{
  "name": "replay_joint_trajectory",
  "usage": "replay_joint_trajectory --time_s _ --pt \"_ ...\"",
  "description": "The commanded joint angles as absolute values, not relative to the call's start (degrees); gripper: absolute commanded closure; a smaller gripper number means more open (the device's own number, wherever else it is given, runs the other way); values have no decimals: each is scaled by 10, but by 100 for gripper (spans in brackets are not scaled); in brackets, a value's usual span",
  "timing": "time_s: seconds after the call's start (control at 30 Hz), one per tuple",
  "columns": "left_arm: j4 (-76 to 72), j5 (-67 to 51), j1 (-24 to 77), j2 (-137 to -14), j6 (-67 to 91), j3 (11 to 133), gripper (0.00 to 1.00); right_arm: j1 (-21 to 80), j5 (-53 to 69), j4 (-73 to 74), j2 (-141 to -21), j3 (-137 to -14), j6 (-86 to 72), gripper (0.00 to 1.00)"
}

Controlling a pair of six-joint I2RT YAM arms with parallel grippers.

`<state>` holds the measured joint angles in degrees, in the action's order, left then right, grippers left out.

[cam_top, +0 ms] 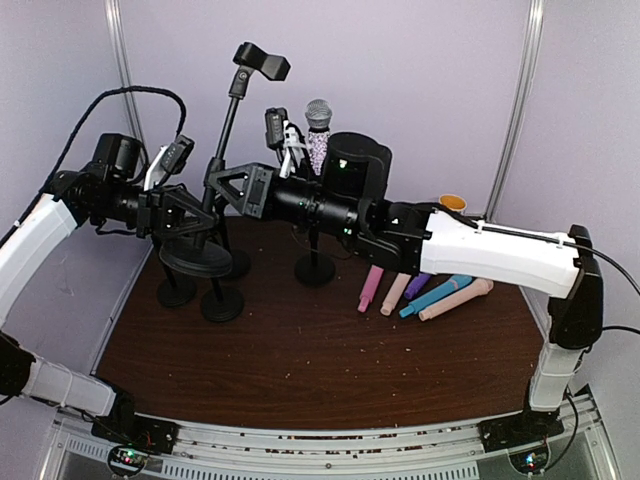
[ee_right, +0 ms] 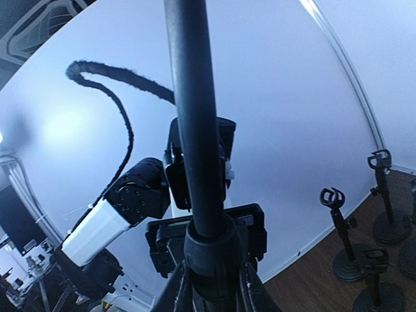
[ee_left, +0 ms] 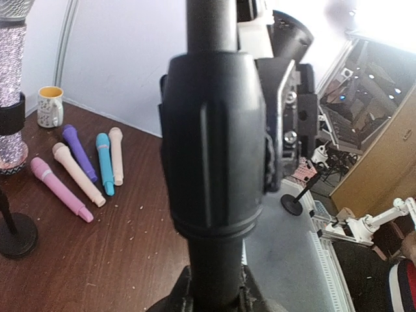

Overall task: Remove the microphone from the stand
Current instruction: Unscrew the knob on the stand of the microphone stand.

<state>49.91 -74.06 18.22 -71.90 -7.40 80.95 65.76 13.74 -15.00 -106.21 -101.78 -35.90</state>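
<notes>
We found the left tool (ee_left: pixel 213 296) and, above it, the right tool (ee_right: pixel 211 285) clamped on the tall stand (cam_top: pixel 228 120), their tips cut off. The glittery microphone (cam_top: pixel 318 128) stood in a second stand (cam_top: pixel 314 264) behind, its lower end hidden by the right arm (cam_top: pixel 480 250).

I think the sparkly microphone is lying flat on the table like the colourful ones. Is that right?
Not quite. The sparkly microphone is not lying flat: it is upright, clipped into a stand on the table. The top external view shows it. Only the colourful ones lie flat.
</notes>
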Motion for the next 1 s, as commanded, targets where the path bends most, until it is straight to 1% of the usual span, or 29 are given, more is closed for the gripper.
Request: replay_joint_trajectory --time_s 0.0,0.27,0.37,0.43,0.53,0.63,0.7,0.77,0.8,0.87,0.97 --pt "489 -800 208 -715 -88 823 100 665 330 -328 -1050 -1029 -398 89" --pt "489 -846 221 -715 -59 826 100 651 469 -450 -1088 -1054 -518 89" --pt "489 -855 224 -716 -52 830 100 648 495 -503 -1104 -1062 -571 88" --pt "489 -855 226 -716 -52 831 100 647 503 -517 -1107 -1060 -580 86" --pt "489 -852 227 -715 -52 833 100 647 495 -471 -1100 -1054 -551 80" --pt "490 -846 227 -715 -52 840 100 647 454 -394 -1074 -1029 -489 60" --pt "489 -844 226 -715 -52 848 100 647 400 -335 -1050 -1002 -437 53" --pt "487 -839 226 -714 -54 853 100 650 319 -266 -1022 -977 -382 49" --pt "484 -836 227 -712 -54 853 100 653 246 -224 -1008 -968 -357 49" --pt "475 -827 227 -708 -54 851 100 663 157 -165 -988 -959 -319 48" --pt "454 -811 226 -701 -48 842 100 684 80 -119 -977 -964 -285 45"
